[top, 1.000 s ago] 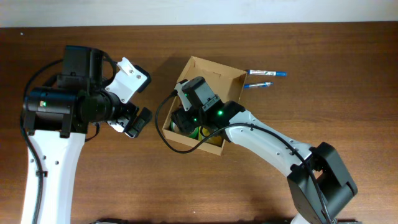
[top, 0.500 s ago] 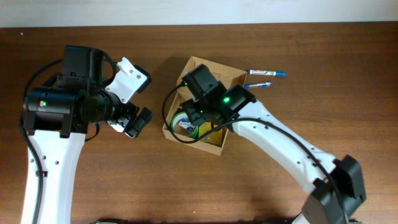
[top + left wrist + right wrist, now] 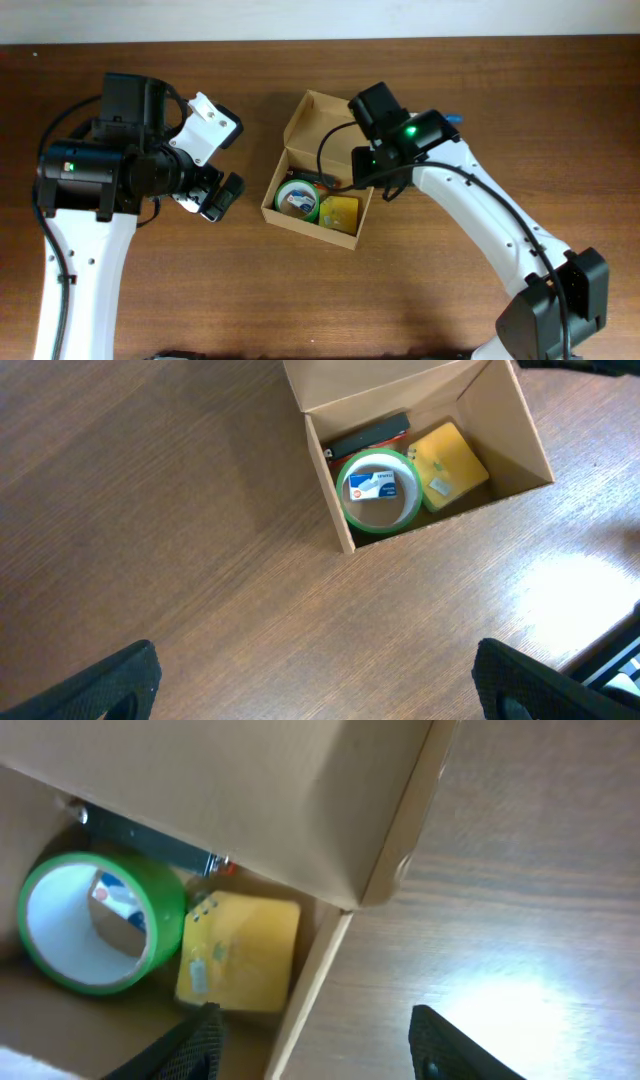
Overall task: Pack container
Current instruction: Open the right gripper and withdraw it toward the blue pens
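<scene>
The container [image 3: 308,221] is a tan cardboard box in the middle of the table, its flap lid [image 3: 322,115] standing open at the far side. Inside lie a green tape roll [image 3: 298,198] with a small white-and-blue item in its hole, a yellow pad [image 3: 340,212] and a dark item [image 3: 371,434]. My right gripper [image 3: 375,182] hovers open and empty over the box's right wall [image 3: 312,985], one finger over the yellow pad [image 3: 240,955]. My left gripper [image 3: 214,196] stands wide open over bare table, left of the box, holding nothing.
A blue pen tip [image 3: 455,118] peeks out behind my right arm, right of the box. In the left wrist view, bare wooden tabletop [image 3: 150,510] stretches between my fingers and the box [image 3: 343,530].
My right gripper has come up out of the box and moved right to its right wall, uncovering the tape roll and yellow pad. The left arm has not moved.
</scene>
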### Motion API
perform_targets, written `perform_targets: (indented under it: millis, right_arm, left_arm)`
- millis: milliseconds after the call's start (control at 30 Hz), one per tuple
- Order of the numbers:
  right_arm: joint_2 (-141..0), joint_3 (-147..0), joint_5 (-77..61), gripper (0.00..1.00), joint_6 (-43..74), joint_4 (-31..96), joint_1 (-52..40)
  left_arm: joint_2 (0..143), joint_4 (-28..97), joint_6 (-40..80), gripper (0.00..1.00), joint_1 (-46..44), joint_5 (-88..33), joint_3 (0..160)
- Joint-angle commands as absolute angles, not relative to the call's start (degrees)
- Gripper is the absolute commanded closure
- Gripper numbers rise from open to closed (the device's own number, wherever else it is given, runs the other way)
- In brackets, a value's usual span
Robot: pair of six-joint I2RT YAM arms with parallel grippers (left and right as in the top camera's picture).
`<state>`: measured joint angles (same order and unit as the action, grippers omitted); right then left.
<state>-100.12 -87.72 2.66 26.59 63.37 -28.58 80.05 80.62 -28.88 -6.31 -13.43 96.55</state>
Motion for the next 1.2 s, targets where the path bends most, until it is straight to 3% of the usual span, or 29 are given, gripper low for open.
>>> perform_targets:
  millis: [0, 400, 567, 667, 1167]
  right_arm:
    - [-99.8, -83.9, -1.2, 0.39, 29.8, 63.4, -29.3]
    - [-99.8, -75.5, -0.5, 0.41, 27.2, 56.2, -29.3]
    - [-99.8, -75.4, 0.7, 0.63, 26.2, 56.5, -29.3]
    - [-99.8, -75.4, 0.7, 0.7, 25.6, 56.1, -29.3]
    - [-99.8, -75.4, 5.5, 0.81, 20.3, 54.2, -29.3]
  left_arm:
    - [79.8, 80.6, -29.6, 0.0, -6.2, -13.6, 97.4]
    - [79.8, 80.6, -29.6, 0.0, -6.2, -13.6, 97.4]
    - [79.8, 80.6, -29.6, 0.0, -6.2, -13.6, 97.4]
    - [79.8, 80.6, -29.6, 0.0, -6.2, -13.6, 97.4]
    - [79.8, 80.6, -29.6, 0.0, -6.2, -13.6, 97.4]
